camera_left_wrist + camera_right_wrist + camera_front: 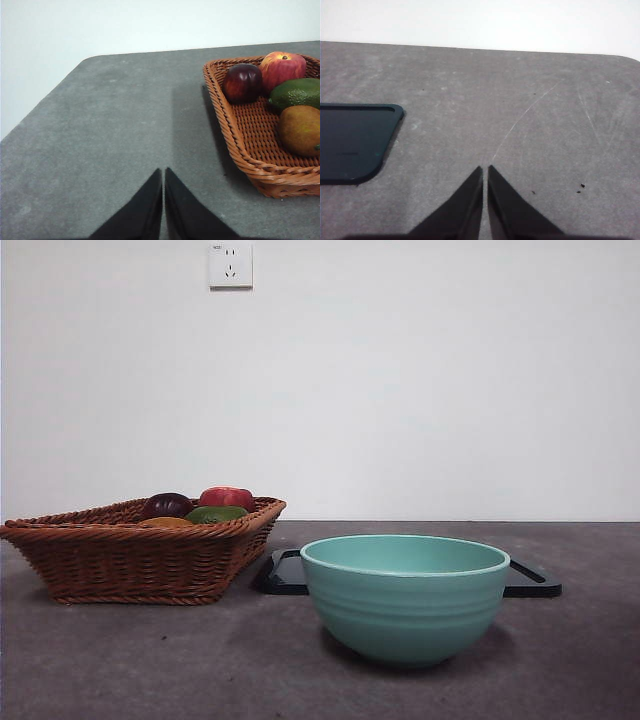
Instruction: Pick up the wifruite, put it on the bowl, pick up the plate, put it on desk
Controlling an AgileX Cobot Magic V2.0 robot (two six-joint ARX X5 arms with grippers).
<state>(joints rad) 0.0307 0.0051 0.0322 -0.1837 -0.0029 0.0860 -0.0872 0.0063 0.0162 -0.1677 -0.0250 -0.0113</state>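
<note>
The wifruite, a dull brownish-orange oval, lies in the wicker basket; in the front view only its top peeks over the basket's rim. The mint-teal bowl stands empty on the desk in the middle. Behind it lies the plate, a flat dark tray with rounded corners, whose corner also shows in the right wrist view. My left gripper hangs shut over bare desk beside the basket. My right gripper is shut too, over bare desk beside the plate. Neither holds anything.
The basket stands at the left and also holds a dark purple fruit, a red apple and a green fruit. A white wall with a socket closes the back. The desk's rounded corner shows in both wrist views.
</note>
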